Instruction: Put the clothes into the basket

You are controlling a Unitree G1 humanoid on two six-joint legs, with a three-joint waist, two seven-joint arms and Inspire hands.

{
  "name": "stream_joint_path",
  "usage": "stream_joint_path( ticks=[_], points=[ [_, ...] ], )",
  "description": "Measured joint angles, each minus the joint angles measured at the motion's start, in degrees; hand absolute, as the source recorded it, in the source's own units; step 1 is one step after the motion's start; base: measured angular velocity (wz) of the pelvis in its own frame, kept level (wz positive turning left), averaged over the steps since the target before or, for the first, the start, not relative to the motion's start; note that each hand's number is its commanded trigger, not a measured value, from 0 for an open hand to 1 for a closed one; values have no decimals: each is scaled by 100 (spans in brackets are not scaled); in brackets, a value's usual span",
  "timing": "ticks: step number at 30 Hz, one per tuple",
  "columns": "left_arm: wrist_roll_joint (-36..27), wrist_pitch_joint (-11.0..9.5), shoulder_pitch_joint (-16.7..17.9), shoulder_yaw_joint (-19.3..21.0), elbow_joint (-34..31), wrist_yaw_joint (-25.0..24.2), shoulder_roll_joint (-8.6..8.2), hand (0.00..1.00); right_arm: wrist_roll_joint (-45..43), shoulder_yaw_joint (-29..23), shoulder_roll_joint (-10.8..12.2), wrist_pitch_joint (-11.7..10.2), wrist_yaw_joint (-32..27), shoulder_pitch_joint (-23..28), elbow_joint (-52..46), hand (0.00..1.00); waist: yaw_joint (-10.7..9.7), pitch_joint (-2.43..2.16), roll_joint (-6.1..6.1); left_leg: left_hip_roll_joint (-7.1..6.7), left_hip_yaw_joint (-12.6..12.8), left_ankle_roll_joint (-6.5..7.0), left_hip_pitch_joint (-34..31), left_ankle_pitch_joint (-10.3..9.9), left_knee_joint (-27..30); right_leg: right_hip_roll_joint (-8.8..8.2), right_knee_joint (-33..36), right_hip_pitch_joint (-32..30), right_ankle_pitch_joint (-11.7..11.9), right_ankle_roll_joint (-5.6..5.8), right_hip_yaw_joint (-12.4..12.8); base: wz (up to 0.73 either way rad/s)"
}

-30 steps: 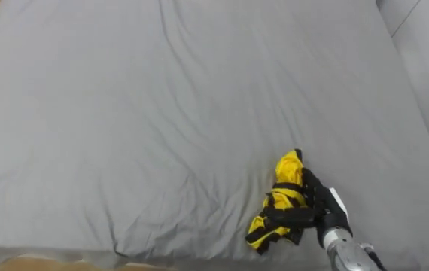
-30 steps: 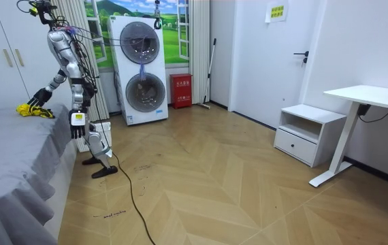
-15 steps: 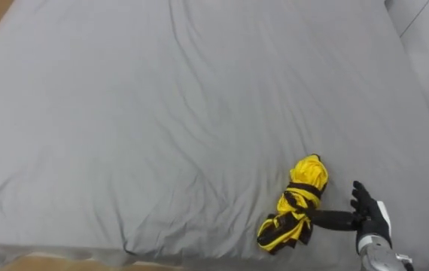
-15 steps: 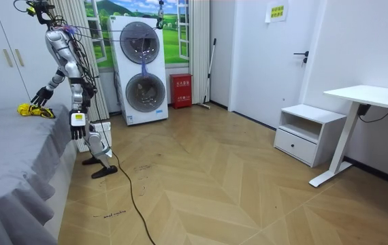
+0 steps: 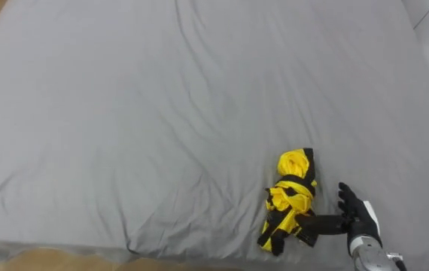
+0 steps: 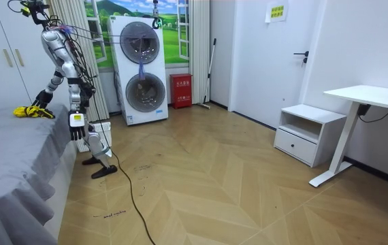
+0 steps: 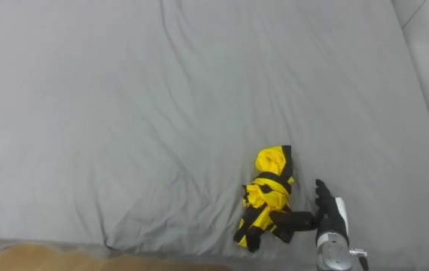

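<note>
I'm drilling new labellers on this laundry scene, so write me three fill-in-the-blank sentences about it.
1. The bunched garment is yellow with ___ bands.
2. It lies on the grey ___, near the edge closest to the robot.
3. The robot's ___ hand rests beside it, fingers straight, thumb reaching to the cloth.
Missing words: black; bed; right.

Yellow-and-black garment [image 5: 290, 199] bunched on grey bed [image 5: 124, 113], right hand [image 5: 357, 218] touching its edge
</note>
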Motion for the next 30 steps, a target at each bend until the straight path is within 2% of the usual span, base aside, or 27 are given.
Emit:
stream_joint_path(
  ticks=[12,20,27,30],
  points=[
    [-5,-84,2,-14,-10,-62,5,0,-241,-1,72,-31,166,64,-607,0,-9,-1,-1,0,16,0,-18,0,-1,7,2,-28,-18,12,21,0],
    [-4,-84,7,-26,-9,-79,-4,0,-459,56,427,-29,486,248,-1224,0,-30,-3,-5,0,18,0,1,-1,0,-2,14,-8,-18,12,14,0],
    [-6,-133,5,-137,6,-164,3,0,-520,71,452,-29,611,247,-1393,0,-35,-4,3,3,13,0,9,-1,-40,12,11,-9,-18,11,11,0],
    [-7,-123,1,-175,12,-194,4,0,-509,240,442,-30,647,248,-1495,0,-11,-3,21,5,10,0,26,-1,-77,17,2,-11,-17,10,1,0]
  ],
)
